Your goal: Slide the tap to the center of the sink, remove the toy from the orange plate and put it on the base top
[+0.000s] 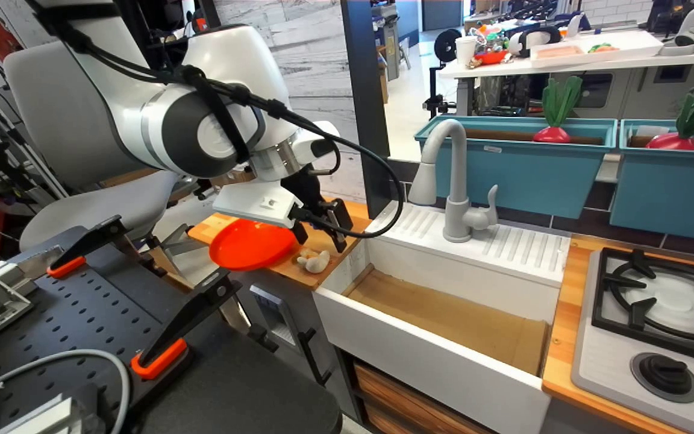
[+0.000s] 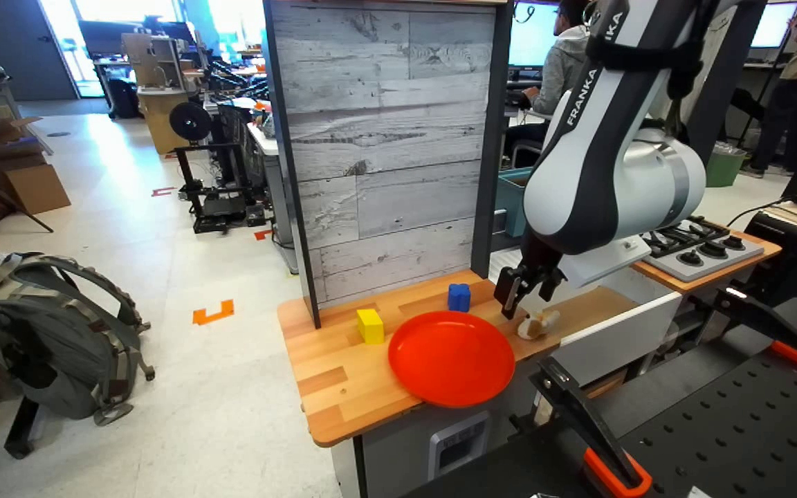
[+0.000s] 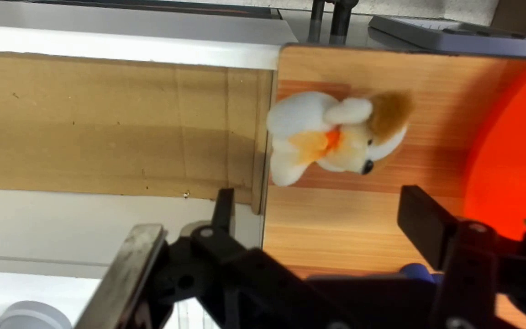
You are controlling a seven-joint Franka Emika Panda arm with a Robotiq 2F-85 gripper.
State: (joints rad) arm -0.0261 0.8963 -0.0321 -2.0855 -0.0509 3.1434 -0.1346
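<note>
Gripper (image 3: pixel 318 211) spread, empty. Wrist view: plush toy (image 3: pixel 329 137) at 12 o'clock; nudge toward 9 could tip it into sink (image 3: pixel 126 45).

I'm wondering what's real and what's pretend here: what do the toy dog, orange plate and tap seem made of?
The toy dog looks like plush fabric, its surface fuzzy. The orange plate is probably plastic: smooth and evenly coloured. The tap is mostly matte grey, so plastic or painted metal; I can't tell.

2 teal planters (image 1: pixel 522 178) stand side by side, each showing 1 leafy red vegetable (image 1: pixel 552 134). A grey-green backpack (image 2: pixel 63 339) rests on the floor (image 2: pixel 191 401) near an orange marking (image 2: pixel 217 316).
</note>
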